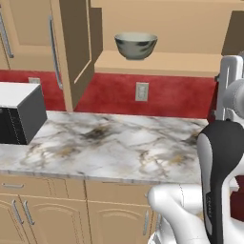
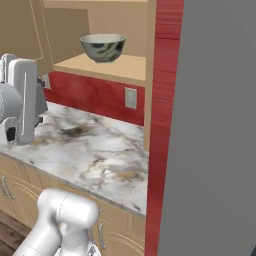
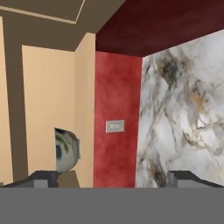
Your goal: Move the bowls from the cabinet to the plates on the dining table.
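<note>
the gripper (image 3: 113, 177) stands wide open and holds nothing; its two dark tips sit far apart at the bottom of the hand view, rolled on its side. the grey-green bowl (image 1: 136, 45) rests upright on the shelf of the open cabinet (image 1: 157, 62), above the marble counter (image 1: 114, 143), well apart from the gripper. the step in hand looks like the reach for this first bowl. the next move calls for raising the hand to the shelf and setting the jaws over the rim. no writing or brand can be read
</note>
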### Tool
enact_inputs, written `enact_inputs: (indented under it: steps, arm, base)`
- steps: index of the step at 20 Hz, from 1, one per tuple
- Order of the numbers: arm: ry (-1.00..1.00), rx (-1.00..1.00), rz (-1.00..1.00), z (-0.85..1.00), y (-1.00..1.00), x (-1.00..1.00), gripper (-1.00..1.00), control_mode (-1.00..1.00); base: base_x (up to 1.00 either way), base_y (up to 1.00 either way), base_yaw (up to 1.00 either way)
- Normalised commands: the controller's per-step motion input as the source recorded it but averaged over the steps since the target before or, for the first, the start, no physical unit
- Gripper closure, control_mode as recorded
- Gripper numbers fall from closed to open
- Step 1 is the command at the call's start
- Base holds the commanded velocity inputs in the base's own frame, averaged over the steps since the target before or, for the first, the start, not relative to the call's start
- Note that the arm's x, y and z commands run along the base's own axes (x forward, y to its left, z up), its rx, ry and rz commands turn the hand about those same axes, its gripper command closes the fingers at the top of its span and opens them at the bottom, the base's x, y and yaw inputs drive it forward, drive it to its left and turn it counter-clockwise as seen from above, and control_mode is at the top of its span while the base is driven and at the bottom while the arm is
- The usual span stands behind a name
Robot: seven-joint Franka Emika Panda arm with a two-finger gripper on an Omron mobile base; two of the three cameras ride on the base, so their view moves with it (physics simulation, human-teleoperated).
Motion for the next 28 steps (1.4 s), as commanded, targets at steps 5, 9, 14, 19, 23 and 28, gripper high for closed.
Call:
enact_inputs:
  steps: [5,9,14,19,23,28]
  arm:
    - [0.00,0.00,0.00,0.00,0.00,0.00,-1.00,1.00]
    - [0.00,0.00,0.00,0.00,0.00,0.00,-1.00,1.00]
    - [0.00,0.00,0.00,0.00,0.00,0.00,-1.00,1.00]
    - [0.00,0.00,0.00,0.00,0.00,0.00,-1.00,1.00]
    - [0.00,0.00,0.00,0.00,0.00,0.00,-1.00,1.00]
    - [0.00,0.00,0.00,0.00,0.00,0.00,-1.00,1.00]
  base:
    - [0.60,-0.08,0.03]
    - [0.30,0.31,0.08]
    - [-0.16,0.49,0.01]
    - [0.33,0.06,-0.02]
    - [0.59,-0.08,0.00]
    - [0.62,0.03,0.00]
